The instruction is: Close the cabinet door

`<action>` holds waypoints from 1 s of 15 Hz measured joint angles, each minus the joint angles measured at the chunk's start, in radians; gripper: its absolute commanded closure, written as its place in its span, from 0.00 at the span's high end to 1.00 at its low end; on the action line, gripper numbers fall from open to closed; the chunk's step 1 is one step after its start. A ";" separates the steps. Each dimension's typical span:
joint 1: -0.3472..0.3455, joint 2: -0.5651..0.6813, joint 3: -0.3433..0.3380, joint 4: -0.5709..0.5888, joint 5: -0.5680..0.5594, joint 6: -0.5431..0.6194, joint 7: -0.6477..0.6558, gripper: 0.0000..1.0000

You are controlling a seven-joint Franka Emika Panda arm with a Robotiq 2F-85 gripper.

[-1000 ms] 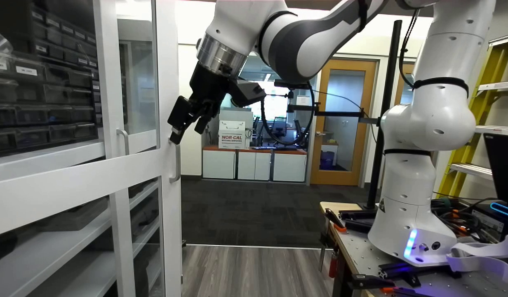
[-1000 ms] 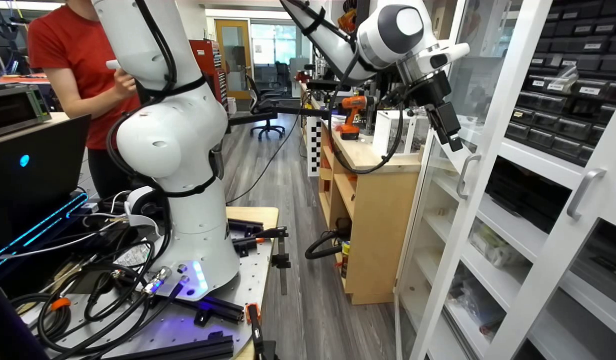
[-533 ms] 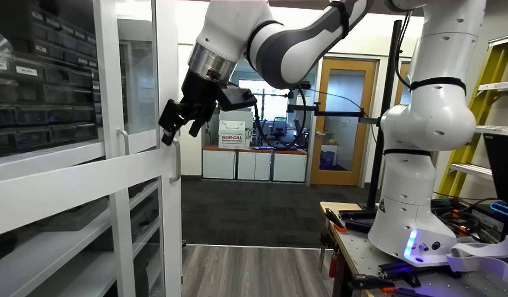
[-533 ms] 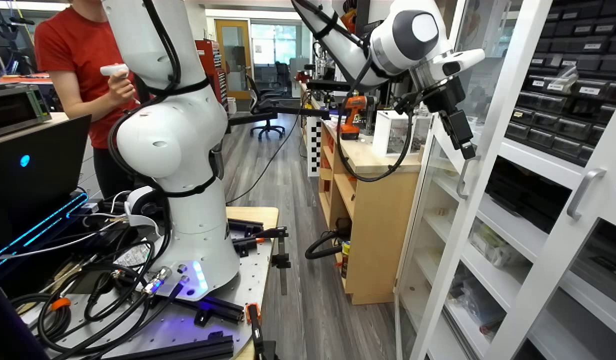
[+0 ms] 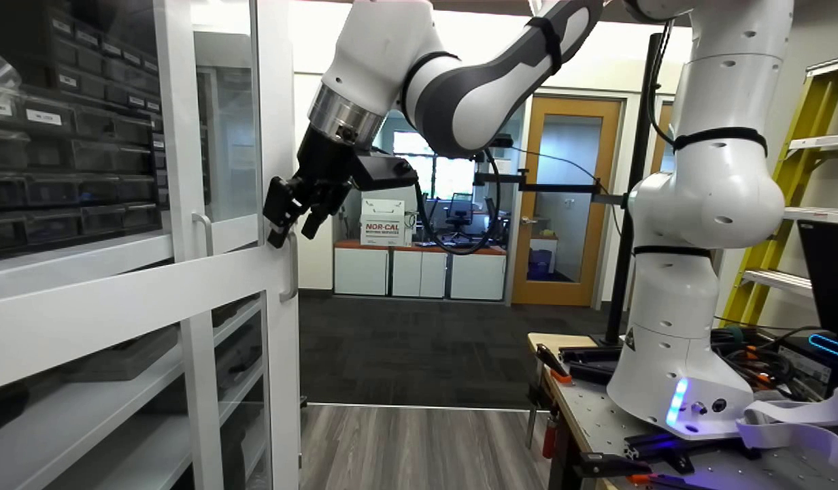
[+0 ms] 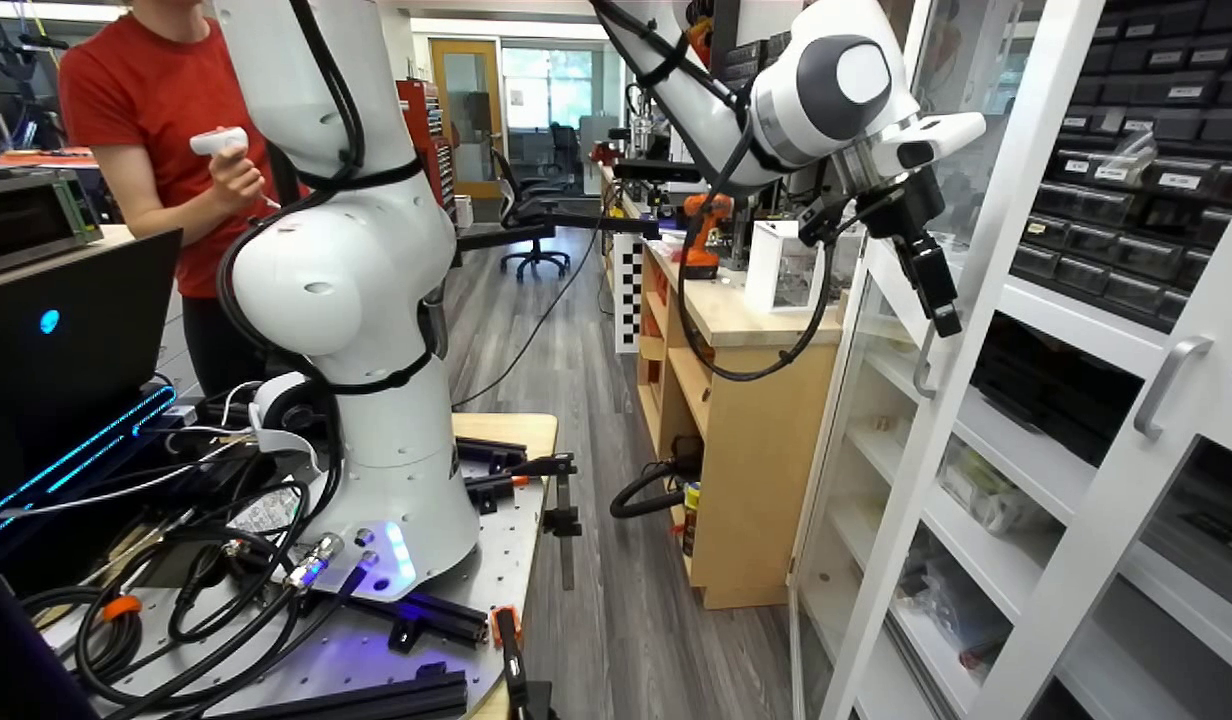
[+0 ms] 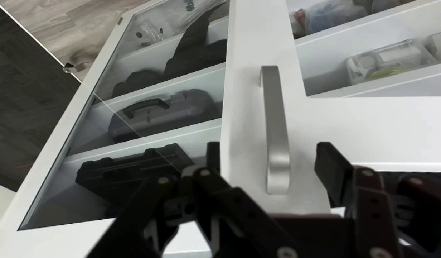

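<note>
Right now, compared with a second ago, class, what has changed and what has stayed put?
The arm has carried the gripper down and towards the handle. Nothing was gripped or released: the gripper stands open, the handle showing between its fingers in the wrist view. The white controller now shows more fully. The door hasn't moved.

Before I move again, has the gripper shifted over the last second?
Yes. In an exterior view, the gripper has come down and toward the picture's left, closer to the cabinet door's handle, which stayed put.
</note>
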 measured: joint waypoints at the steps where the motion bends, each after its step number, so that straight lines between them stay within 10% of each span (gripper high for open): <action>1: 0.000 0.003 -0.001 0.000 0.000 0.013 0.000 0.32; 6: 0.000 0.006 -0.003 0.000 0.003 0.042 0.000 0.02; 15: 0.000 0.005 -0.010 -0.003 0.010 0.046 -0.018 0.04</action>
